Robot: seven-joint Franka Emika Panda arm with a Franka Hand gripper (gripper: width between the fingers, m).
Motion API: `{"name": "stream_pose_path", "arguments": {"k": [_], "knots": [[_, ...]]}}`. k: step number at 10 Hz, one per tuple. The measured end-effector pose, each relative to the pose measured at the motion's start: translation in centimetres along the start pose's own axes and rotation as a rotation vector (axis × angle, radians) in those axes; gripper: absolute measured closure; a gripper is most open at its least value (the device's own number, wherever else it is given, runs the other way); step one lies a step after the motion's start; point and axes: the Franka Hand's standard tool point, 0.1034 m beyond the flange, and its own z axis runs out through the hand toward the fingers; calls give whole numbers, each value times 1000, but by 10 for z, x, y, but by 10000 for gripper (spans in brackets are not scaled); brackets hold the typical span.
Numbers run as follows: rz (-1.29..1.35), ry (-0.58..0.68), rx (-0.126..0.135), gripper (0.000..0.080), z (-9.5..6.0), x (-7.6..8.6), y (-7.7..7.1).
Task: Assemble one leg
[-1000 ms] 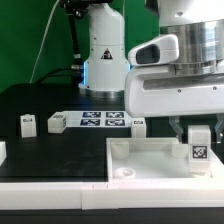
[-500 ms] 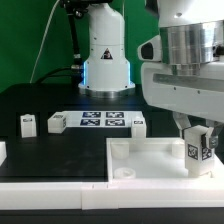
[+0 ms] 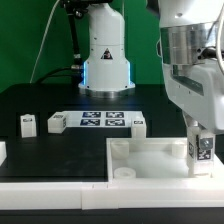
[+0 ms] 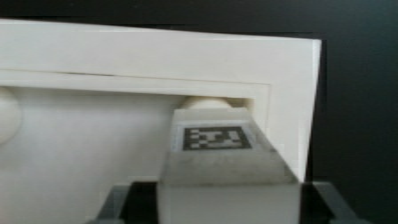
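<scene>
My gripper [image 3: 201, 150] is shut on a white leg [image 3: 201, 152] with a black-and-white tag, and holds it upright at the right corner of the large white tray-like piece [image 3: 150, 160]. In the wrist view the leg [image 4: 221, 160] sits between the dark fingers [image 4: 134, 200], its end over a round corner socket [image 4: 208, 101] of the white piece. Whether the leg touches the socket I cannot tell. Three more legs lie on the black table: one at the exterior view's left [image 3: 27, 123], one beside the marker board [image 3: 56, 122], one small at its right end [image 3: 138, 123].
The marker board [image 3: 100, 120] lies on the table behind the tray-like piece. The robot base [image 3: 105, 50] stands at the back. Another round socket [image 3: 124, 172] shows at the tray's near left corner. A white part edge [image 3: 3, 150] shows at the exterior view's far left.
The gripper with the leg has turned about its axis and the wrist body has swung; the leg stays at the tray's right corner, sitting slightly lower now.
</scene>
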Motion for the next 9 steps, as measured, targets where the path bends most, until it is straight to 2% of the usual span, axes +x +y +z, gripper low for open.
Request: {"name": "stream_pose_path", "arguments": {"k": [2, 3, 5, 9], "knots": [[-154, 2, 0, 194, 0, 1, 0], [-163, 2, 3, 163, 0, -2, -1], [-466, 2, -9, 152, 0, -5, 0], [-914, 2, -10, 151, 0, -8, 1]]}}
